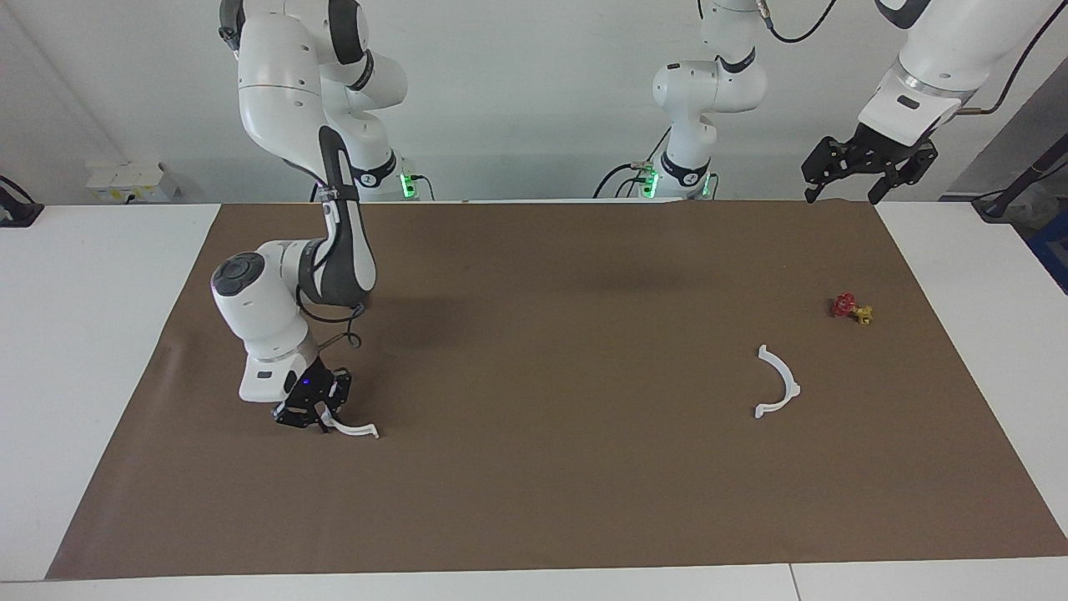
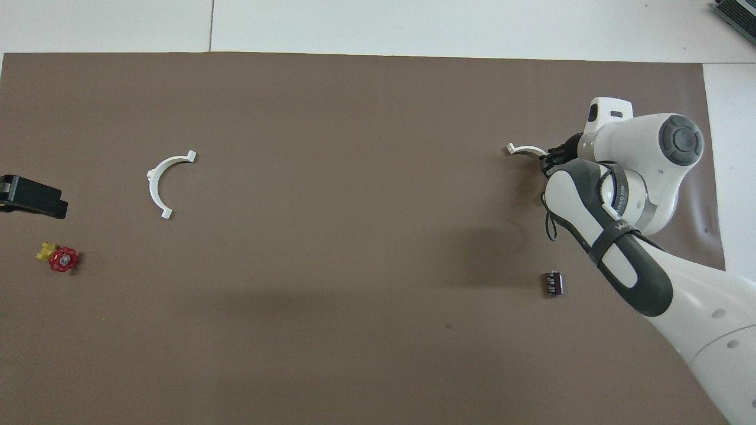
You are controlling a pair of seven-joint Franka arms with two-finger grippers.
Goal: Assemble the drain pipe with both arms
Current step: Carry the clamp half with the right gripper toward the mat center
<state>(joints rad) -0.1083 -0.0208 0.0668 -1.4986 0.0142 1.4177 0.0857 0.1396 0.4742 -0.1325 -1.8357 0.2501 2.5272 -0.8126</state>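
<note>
Right gripper [image 1: 321,415] low at the mat's [image 1: 534,501] right-arm end, clamped on one white arc [image 1: 355,430], whose free end rests on the mat. Second arc [image 1: 778,384] lies free near the left-arm end, one red-and-yellow valve [image 1: 851,309] beside it, nearer the robots. Left gripper [image 1: 868,171] waits over that end's middle, fingers spread; two arcs counted.

Two white arcs [image 1: 781,386] [image 1: 355,429]. One red-and-yellow valve [image 1: 851,309]. One small dark cylinder [image 2: 554,283]. Two arms, each with one end effector: left [image 1: 863,163], right [image 1: 313,409]. One brown mat [image 1: 542,376] on the surface.
</note>
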